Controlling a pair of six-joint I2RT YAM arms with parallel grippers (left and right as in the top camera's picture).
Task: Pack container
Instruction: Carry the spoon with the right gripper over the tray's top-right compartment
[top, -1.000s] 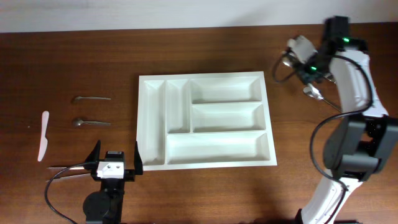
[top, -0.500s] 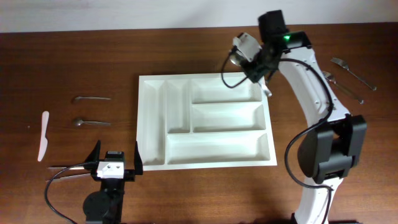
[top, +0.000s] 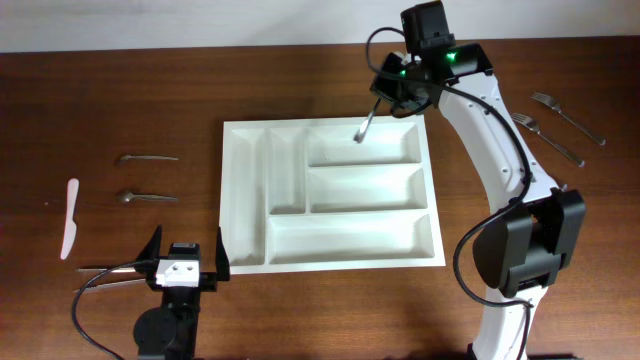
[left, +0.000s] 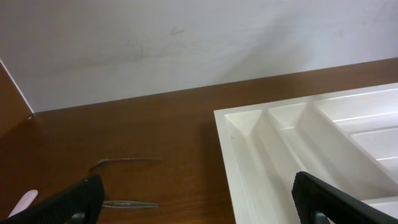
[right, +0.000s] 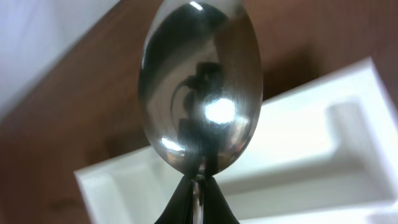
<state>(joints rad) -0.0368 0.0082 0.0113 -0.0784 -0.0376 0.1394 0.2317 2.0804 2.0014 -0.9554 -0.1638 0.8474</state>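
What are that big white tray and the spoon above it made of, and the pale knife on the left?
The tray looks like moulded plastic: smooth uniform white, rounded compartment walls. The spoon is polished metal, probably steel; its bowl mirrors the surroundings. The knife seems plastic, flat off-white, but is too small to be sure.

No writing, label, brand mark or number can be read anywhere: the container (top: 227, 200), the spoon (right: 199, 87) and the desk (top: 120, 60) show plain, unmarked surfaces.
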